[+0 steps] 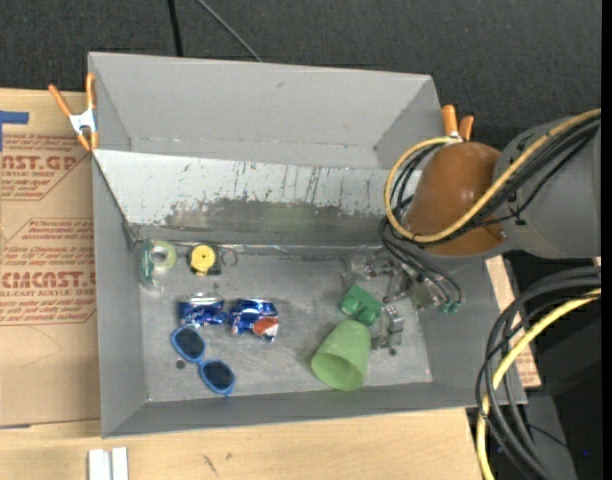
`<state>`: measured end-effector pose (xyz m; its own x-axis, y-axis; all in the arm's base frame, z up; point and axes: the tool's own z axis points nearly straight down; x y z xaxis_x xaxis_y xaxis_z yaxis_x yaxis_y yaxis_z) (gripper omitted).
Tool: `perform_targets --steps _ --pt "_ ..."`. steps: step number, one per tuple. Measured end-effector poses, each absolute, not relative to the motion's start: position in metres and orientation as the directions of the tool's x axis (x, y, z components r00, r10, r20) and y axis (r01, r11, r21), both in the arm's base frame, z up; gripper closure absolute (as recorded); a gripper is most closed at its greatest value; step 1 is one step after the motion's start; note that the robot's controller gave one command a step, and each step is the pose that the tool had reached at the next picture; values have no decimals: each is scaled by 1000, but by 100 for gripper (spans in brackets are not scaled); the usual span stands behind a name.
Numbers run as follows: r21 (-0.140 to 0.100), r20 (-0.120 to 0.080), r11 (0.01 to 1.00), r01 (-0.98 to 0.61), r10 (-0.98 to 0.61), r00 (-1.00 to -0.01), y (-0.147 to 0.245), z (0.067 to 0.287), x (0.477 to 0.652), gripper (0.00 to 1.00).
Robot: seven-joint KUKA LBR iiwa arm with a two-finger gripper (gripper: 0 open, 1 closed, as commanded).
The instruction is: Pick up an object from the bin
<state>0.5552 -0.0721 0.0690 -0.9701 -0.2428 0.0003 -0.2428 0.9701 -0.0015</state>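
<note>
- A small dark green block (360,304) lies on the floor of the grey bin (276,108), toward 3 o'clock from the floor's centre. It is the thing nearest the end effector.
- The end effector (390,313) sits low in the bin at the block's 3 o'clock, touching it or very nearly. I cannot tell whether it is open or closed, or whether it has the block.
- A pale green cup (342,356) lies on its side at the block's 6 o'clock, just beside it.
- In my judgement, a good pick centres on the block alone, stays clear of the cup, and lifts straight up, so nothing is dragged along.
- The arm (556,198) comes in from 3 o'clock over the bin's rim. Its rounded orange cover (456,193), looped with yellow and black cables, sits at the block's 1 o'clock. The wrist angles down toward the floor.
- Well apart, a crumpled blue wrapper (231,316) lies at the block's 9 o'clock and blue sunglasses (201,358) at 8 o'clock.
- A yellow disc (203,259) and a clear tape roll (158,258) rest at 10 o'clock, by the back wall.
</note>
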Motion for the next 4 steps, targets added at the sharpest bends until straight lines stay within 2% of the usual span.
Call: perform_targets --steps 1,2,3,4 --pt "0 -1 970 -244 -244 -970 -70 70 556 100" --pt "-4 -10 974 -225 -225 -974 -77 213 544 100" --pt "5 7 931 -365 -365 -931 -78 113 490 100" --pt "-5 -10 938 -346 -346 -938 -78 219 511 100"
